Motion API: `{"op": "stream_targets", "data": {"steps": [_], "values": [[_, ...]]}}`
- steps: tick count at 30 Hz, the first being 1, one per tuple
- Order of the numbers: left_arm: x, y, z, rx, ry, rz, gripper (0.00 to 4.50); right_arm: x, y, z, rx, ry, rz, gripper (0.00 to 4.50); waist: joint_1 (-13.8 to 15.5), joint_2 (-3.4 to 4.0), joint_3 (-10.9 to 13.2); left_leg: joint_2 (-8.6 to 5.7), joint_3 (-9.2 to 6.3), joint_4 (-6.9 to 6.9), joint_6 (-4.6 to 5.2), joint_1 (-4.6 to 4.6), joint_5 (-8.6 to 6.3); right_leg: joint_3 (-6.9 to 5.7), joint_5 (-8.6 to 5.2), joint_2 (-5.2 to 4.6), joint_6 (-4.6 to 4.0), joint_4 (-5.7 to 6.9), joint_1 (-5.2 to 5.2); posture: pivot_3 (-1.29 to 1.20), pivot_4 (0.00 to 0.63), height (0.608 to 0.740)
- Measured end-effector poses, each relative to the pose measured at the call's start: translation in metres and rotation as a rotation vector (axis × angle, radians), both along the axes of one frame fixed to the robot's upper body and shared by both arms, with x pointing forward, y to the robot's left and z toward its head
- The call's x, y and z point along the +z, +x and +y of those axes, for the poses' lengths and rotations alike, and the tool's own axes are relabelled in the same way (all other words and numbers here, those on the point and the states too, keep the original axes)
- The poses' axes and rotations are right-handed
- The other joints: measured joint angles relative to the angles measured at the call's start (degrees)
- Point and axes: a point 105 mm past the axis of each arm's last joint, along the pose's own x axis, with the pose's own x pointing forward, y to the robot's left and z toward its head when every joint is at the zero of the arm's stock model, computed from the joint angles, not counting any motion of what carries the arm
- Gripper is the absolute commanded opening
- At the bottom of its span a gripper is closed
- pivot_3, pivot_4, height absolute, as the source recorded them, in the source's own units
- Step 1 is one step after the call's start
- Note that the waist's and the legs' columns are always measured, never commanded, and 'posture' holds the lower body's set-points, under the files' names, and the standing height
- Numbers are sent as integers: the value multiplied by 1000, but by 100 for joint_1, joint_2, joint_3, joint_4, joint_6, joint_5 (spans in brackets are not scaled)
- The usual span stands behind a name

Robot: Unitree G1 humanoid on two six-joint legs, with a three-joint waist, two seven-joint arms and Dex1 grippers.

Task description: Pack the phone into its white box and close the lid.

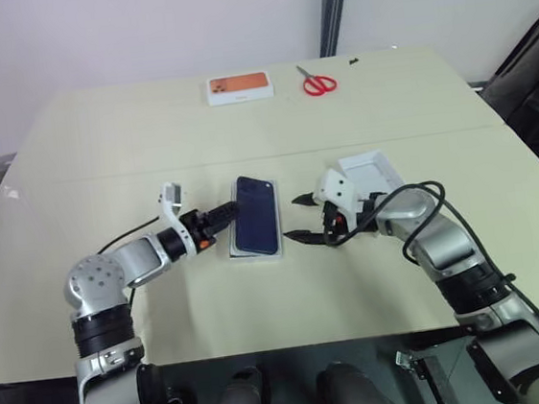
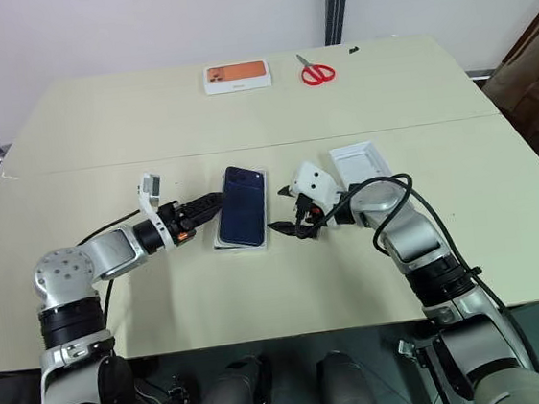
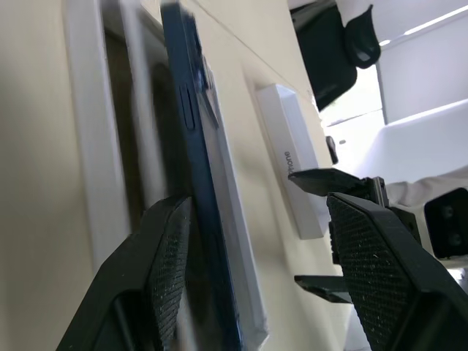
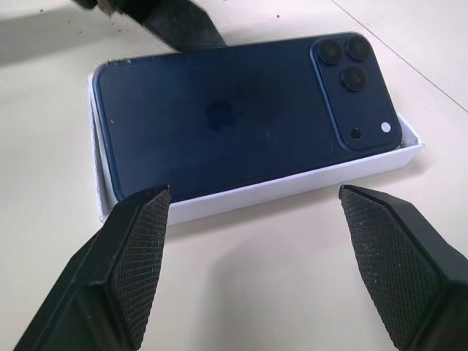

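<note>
Both black two-fingered grippers, left (image 1: 224,213) and right (image 1: 299,218), stand spread apart flanking the slim navy-blue phone (image 1: 255,214), which rests in the shallow white cardboard box (image 4: 248,191).

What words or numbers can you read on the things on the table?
Grey letters on the side of the shallow white lid: there, but too blurred to read.
Faint round logo on the glossy dark navy-blue phone back: a sign, no letters.
White box with the orange picture: any print too small to read.
Red-handled scissors: no text to see.
</note>
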Motion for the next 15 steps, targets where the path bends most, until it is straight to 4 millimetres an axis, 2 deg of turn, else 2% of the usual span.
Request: {"op": "stream_targets", "data": {"steps": [7,10,14,15], "values": [[5,-1,9,9,41,-18,3075,-3,2,0,-13,-2,4,3876,-4,0,0,0,0,-1,0,0,0,1,0,0,0,0,-1,0,150,734],[4,3,19,56,102,-44,2249,-4,7,0,-37,3,8,2971,-13,0,0,0,0,-1,-1,0,1,1,0,0,0,0,-2,0,150,734],[-3,16,40,164,273,-103,213,-5,21,-8,-114,-30,-34,963,-8,2,1,0,2,-3,-2,0,1,2,0,1,-1,0,-3,0,150,734],[-5,19,42,180,299,-114,0,-6,24,-10,-131,-39,-43,438,1,1,1,-1,2,-3,-2,0,1,2,0,0,-1,-1,-2,0,150,734]]}}
